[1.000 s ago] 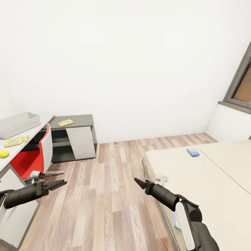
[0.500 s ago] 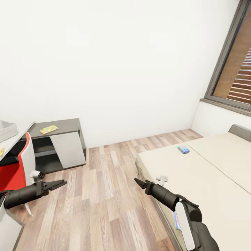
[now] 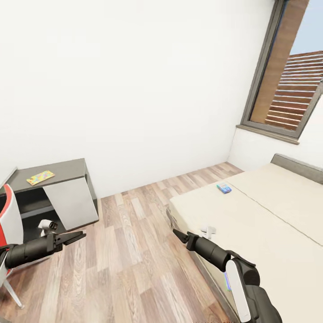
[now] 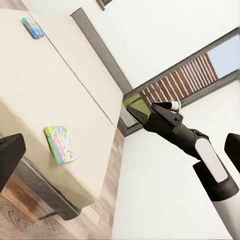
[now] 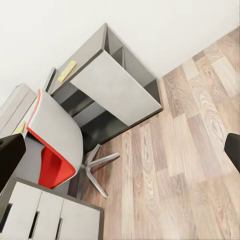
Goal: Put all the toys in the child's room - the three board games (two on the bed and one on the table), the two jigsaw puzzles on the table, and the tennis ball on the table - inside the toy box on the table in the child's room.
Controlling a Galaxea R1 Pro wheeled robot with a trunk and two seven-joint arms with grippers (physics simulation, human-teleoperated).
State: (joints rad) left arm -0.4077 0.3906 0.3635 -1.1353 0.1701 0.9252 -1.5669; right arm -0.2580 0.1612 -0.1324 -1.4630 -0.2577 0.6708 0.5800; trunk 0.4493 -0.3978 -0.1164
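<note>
A white-walled room with a plank floor (image 3: 130, 251): the bed (image 3: 269, 224) fills the right of the head view, and the dark low end of the table (image 3: 54, 172) sits at the left with a red-and-white chair (image 3: 11, 224) beside it.

A small blue game (image 3: 224, 188) lies flat far up the mattress. A larger green-edged game (image 4: 60, 144) lies flat near the bed's edge in the left wrist view. A flat multicoloured item (image 3: 40, 177) rests on the dark table section; whether game or puzzle, I cannot tell.

Both arms hang over the floor, holding nothing. The left gripper (image 3: 74, 236) and right gripper (image 3: 178, 234) are both open, jaws apart.

The games are probably light, stiff cardboard with slick covers. Lying flat on a yielding mattress, each is likely best pinched across its short width at an edge.
</note>
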